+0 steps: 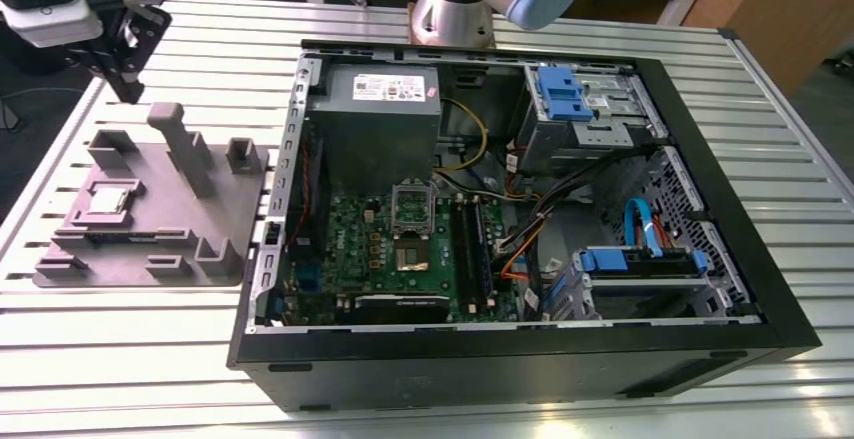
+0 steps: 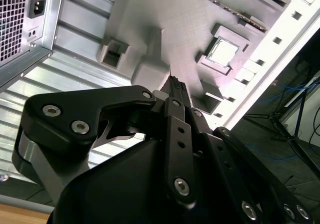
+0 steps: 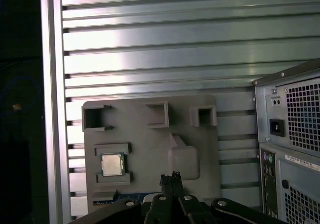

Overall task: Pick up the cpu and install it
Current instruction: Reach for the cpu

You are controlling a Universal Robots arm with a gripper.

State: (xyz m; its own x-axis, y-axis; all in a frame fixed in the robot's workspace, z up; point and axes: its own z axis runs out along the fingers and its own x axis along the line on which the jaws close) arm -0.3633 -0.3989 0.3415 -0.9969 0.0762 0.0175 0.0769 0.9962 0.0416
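- tool (image 3: 170, 177): closed up, holding nothing. points down, hovers high over the grey tray (image 3: 145, 139), wrist out near the tabletop (image 3: 150, 48) edge.
- cpu (image 3: 112, 164): lies flat in a tray pocket, off to 1 side of the tool tips, well apart.
- handling, my guess: light, stiff, thin, slick metal top, underside prob fragile. grip 2 opposite free edges, gently.
- farther: open pc case (image 1: 534, 359) beside the tray, motherboard (image 1: 400, 259) exposed.
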